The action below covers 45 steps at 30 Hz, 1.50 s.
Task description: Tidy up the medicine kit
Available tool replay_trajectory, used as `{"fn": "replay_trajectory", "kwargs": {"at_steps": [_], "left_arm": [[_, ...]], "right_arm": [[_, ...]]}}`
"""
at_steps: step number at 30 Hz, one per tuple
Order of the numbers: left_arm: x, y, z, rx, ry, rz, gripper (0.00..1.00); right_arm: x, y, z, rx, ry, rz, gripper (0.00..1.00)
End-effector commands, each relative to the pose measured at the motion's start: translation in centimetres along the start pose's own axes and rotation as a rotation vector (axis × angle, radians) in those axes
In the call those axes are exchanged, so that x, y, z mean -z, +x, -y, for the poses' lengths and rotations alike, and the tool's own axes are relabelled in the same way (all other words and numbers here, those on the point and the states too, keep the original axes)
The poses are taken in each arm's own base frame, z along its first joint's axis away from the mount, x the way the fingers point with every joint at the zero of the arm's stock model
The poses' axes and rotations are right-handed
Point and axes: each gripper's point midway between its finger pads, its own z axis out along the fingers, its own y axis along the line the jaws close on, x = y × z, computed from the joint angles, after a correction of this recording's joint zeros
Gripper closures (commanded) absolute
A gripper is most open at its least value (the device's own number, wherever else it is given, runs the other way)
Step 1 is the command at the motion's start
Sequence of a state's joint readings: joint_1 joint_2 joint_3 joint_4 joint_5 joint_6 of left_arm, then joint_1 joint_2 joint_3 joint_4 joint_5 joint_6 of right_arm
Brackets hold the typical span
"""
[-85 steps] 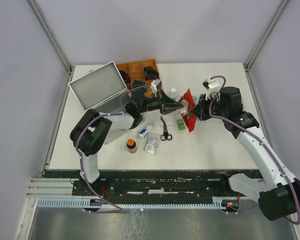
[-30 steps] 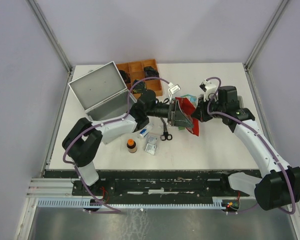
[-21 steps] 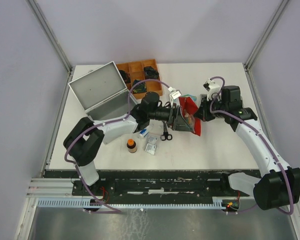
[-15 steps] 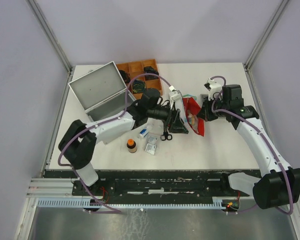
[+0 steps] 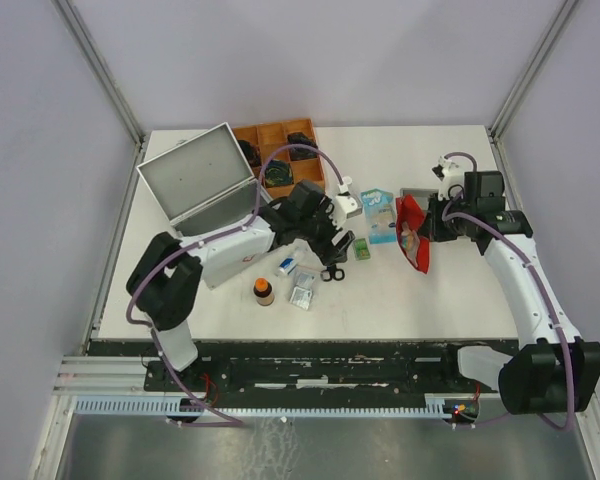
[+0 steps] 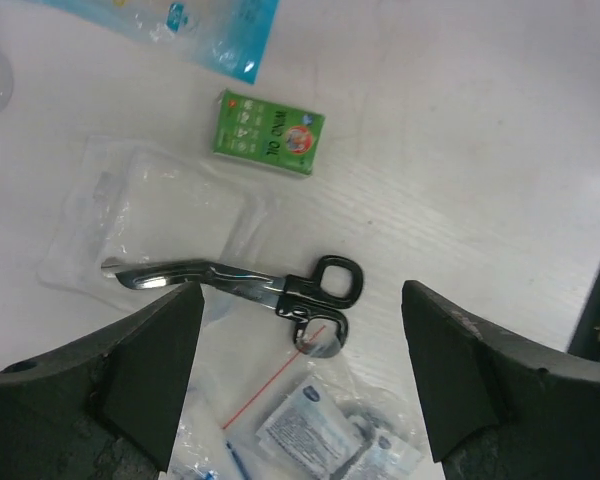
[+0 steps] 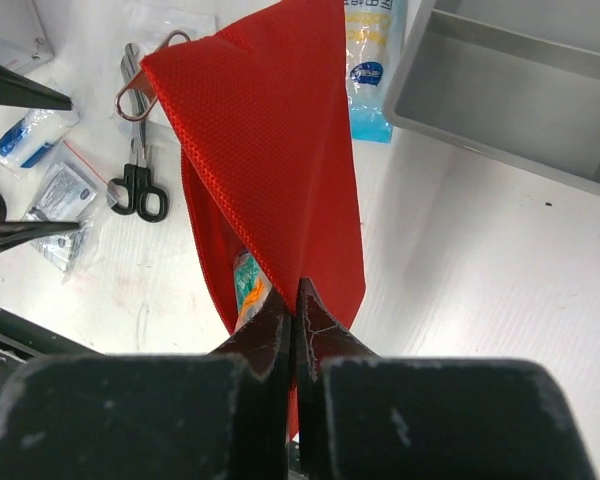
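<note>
Over on the right we see the right end effector (image 7: 296, 300) clenched tight on an edge of a red pouch (image 7: 270, 130), fingers pinched together through the fabric, and the pouch hangs below it with something orange and teal peeking out of its mouth. We cannot tell whether the pouch touches the counter (image 5: 460, 290). Just beyond it sits a shallow grey tray (image 7: 520, 90), and beside the tray lies a light blue packet (image 5: 378, 215). Now to the left: the left end effector (image 6: 300, 300) hovers spread wide with nothing between its fingers, looking down at a slant on black-handled scissors (image 6: 280, 285) that lie partly across a clear plastic bag (image 6: 150, 230). A little green box (image 6: 268, 145) lies flat just past the scissors, apart from them, and small white sachets (image 6: 320, 430) sit on the near side. From above we also spot a brown bottle (image 5: 264, 291) standing upright near the sachets. The medicine kit (image 5: 192, 178) sits at the far left of the counter, its lid thrown open and tilted back, with the left arm reaching past its right side. A wooden tray (image 5: 280, 150) of compartments lies right behind the kit, at the far edge.
</note>
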State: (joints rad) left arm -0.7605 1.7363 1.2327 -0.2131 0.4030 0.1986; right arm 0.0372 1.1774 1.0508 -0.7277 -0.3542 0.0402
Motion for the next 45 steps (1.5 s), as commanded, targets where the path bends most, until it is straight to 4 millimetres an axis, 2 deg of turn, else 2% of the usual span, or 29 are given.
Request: {"fn": "replay_trajectory", "kwargs": {"at_steps": [1, 4, 8, 12, 16, 22, 26, 29, 36, 39, 41, 45], "left_arm": [[-1.7, -0.2, -4.0, -0.127, -0.101, -0.069, 0.14], [-3.7, 0.9, -6.0, -0.151, -0.115, -0.131, 0.16], [-5.2, 0.5, -8.2, -0.155, -0.111, -0.144, 0.17], [-6.5, 0.7, -9.3, -0.168, -0.089, -0.170, 0.18], [-7.6, 0.8, -9.3, -0.174, -0.037, -0.185, 0.21], [-8.9, 2.4, -7.9, -0.153, 0.062, -0.210, 0.29], [-9.5, 3.2, -7.7, -0.135, 0.086, -0.224, 0.38], [-9.4, 3.2, -7.5, -0.132, 0.093, -0.222, 0.50], [-8.1, 1.3, -7.2, -0.159, 0.093, -0.180, 0.75], [-7.3, 0.0, -7.4, -0.195, 0.080, -0.152, 0.82], [-6.6, -1.5, -7.5, -0.235, 0.065, -0.123, 0.86], [-4.2, -5.9, -7.6, -0.329, 0.026, -0.033, 0.93]], "right_arm": [[1.1, -2.1, 0.2, 0.006, 0.006, 0.086, 1.00], [0.9, -1.9, 0.3, 0.002, -0.002, 0.082, 1.00], [0.8, -1.7, 0.3, 0.001, -0.011, 0.079, 1.00], [0.8, -1.6, 0.3, -0.001, -0.017, 0.079, 1.00], [0.9, -1.5, 0.3, 0.005, -0.017, 0.084, 1.00], [1.0, -1.5, 0.4, 0.009, -0.015, 0.091, 1.00], [1.1, -1.5, 0.3, 0.008, -0.021, 0.094, 1.00], [1.2, -1.5, 0.3, 0.009, -0.020, 0.099, 1.00], [1.1, -1.5, 0.2, 0.011, -0.025, 0.100, 1.00], [1.1, -1.5, 0.2, 0.012, -0.026, 0.100, 1.00], [1.0, -1.5, 0.2, 0.012, -0.031, 0.099, 1.00], [0.9, -1.8, 0.0, 0.011, -0.049, 0.095, 0.99]]}}
